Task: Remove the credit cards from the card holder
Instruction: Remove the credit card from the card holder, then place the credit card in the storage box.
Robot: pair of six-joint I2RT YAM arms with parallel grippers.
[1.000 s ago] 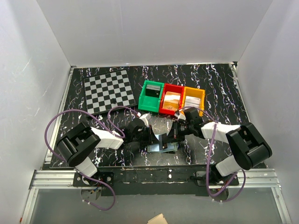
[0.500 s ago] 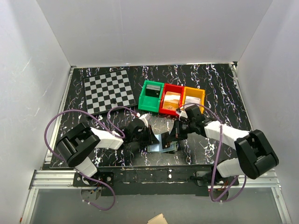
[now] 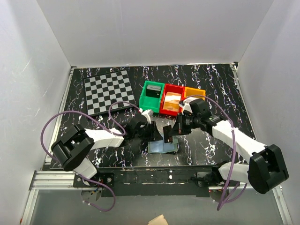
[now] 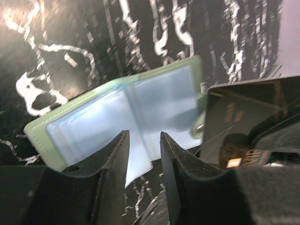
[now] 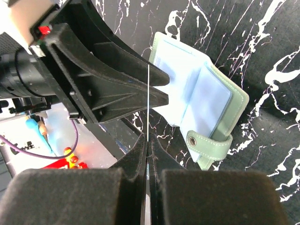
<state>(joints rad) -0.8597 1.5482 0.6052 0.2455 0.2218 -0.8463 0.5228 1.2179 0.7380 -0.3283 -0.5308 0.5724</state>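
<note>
**Robot laboratory test cell**

Enclosure: plain white panels (image 3: pixel 154 33) on three sides.
Desk (image 3: pixel 220 84): black with white marble-like veining, fronted by an aluminium extrusion rail (image 3: pixel 56 180).
Fittings: two black-and-white robot arms, the left arm (image 3: pixel 101 137) and the right arm (image 3: pixel 239 140), bolted at the near edge and trailing loose purple cables (image 3: pixel 70 114).
Props: a checkerboard (image 3: pixel 108 90) lying flat, and a row of small plastic bins: green bin (image 3: pixel 149 105), red bin (image 3: pixel 166 111), orange bin (image 3: pixel 194 89).

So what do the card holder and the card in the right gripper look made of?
Card holder: likely faux leather or vinyl, matte sage green, with a seamed edge and metal-looking snap; shiny translucent plastic pockets inside. Credit card: probably stiff plastic, dark and glossy, since it mirrors its surroundings and looks very thin edge-on.
</note>
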